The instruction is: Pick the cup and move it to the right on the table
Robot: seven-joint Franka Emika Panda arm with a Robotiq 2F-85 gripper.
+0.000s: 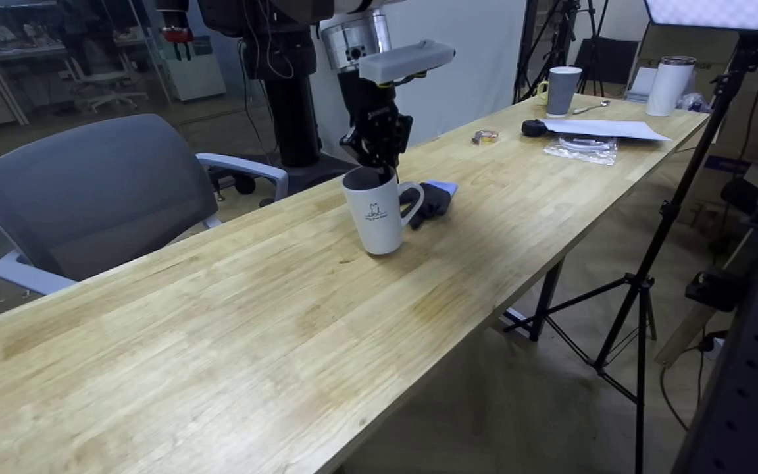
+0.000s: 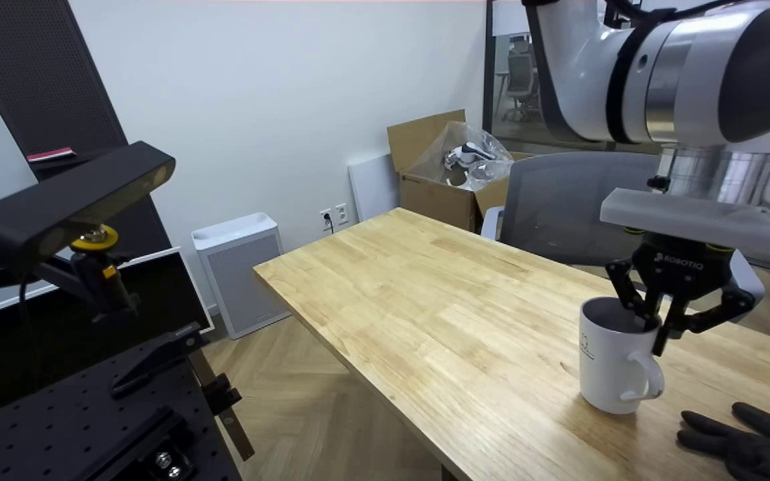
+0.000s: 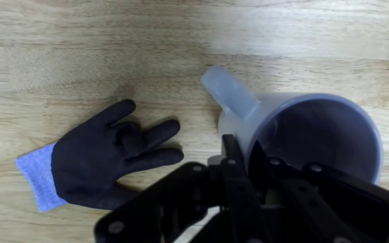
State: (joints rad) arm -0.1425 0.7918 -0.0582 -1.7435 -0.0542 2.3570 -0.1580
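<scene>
Table (image 1: pixel 221 368): long, pale wood, with a grey chair (image 1: pixel 96 191) beside it.
Mug (image 1: pixel 376 225): white, below me; I can't tell if its bottom touches the table.
My gripper (image 3: pixel 242 141): nearly closed, pinching the mug's wall, one finger inside and one outside.
Glove (image 3: pixel 86 162): black and blue, just left of the mug in the wrist view.
Far right in an exterior view: grey cup (image 1: pixel 562 92), tall white tumbler (image 1: pixel 670 87).

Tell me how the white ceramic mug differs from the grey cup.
The white ceramic mug has a white handle; the grey cup has a yellow one. The mug bears a dark print; the cup shows none. The black pincer grips the mug; nothing grips the cup. Both have side handles.
</scene>
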